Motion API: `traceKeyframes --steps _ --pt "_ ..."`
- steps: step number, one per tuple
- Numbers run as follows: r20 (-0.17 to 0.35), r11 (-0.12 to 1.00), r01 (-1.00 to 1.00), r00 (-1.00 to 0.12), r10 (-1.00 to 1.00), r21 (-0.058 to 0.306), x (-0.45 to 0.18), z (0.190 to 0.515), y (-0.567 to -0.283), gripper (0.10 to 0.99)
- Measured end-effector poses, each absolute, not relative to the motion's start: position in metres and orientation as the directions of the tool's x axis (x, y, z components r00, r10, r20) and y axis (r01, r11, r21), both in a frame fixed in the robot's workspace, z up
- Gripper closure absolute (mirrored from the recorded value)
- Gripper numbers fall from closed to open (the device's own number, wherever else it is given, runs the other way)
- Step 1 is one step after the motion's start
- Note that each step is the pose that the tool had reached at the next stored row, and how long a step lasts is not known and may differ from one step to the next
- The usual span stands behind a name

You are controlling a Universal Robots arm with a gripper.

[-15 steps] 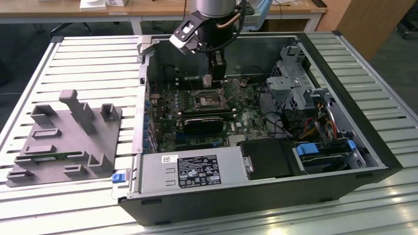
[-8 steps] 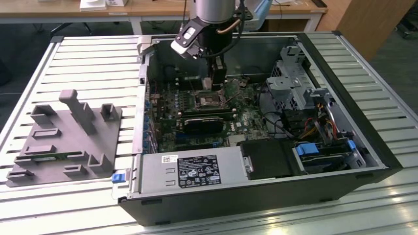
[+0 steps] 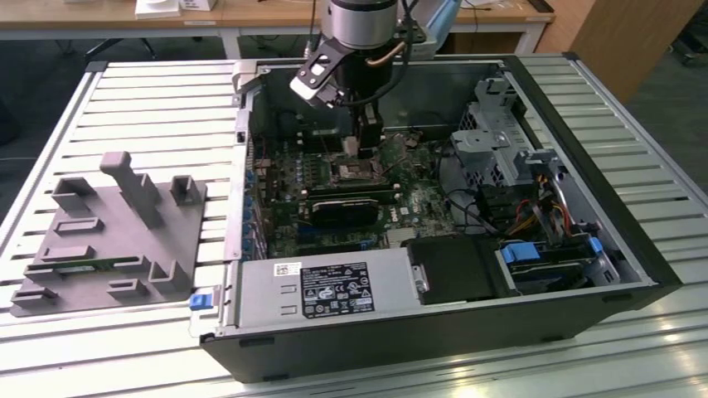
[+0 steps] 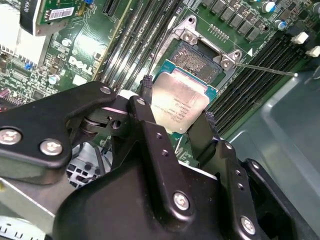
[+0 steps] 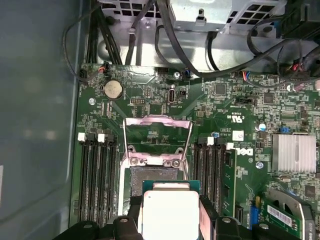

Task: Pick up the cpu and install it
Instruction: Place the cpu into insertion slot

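Cpu (image 4: pixel 184 96) gripped over the open socket (image 4: pixel 197 59).
I had the claw (image 4: pixel 176 101) clamped on two opposite edges of the cpu, silvery top up. In both wrist views the chip partly covered the socket, whose load plate (image 5: pixel 157 131) stood raised off the motherboard (image 5: pixel 240 107); I couldn't tell if chip and socket touched. In the exterior view the claw (image 3: pixel 366 146) reached into the computer case (image 3: pixel 625 224) on the slatted table (image 3: pixel 144 104), with the grey fixture (image 3: pixel 111 240) well apart on the exterior view's left.
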State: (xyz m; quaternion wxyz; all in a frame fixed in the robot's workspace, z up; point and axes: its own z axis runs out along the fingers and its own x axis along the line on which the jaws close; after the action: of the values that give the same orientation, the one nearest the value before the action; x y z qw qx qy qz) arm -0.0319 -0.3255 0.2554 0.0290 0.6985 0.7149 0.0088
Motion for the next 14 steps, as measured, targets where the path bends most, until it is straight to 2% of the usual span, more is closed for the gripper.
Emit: traceKeyframes --steps 14 --pt "-0.029 0.024 0.998 -0.022 0.999 0.052 -0.032 0.235 -0.324 0.553"
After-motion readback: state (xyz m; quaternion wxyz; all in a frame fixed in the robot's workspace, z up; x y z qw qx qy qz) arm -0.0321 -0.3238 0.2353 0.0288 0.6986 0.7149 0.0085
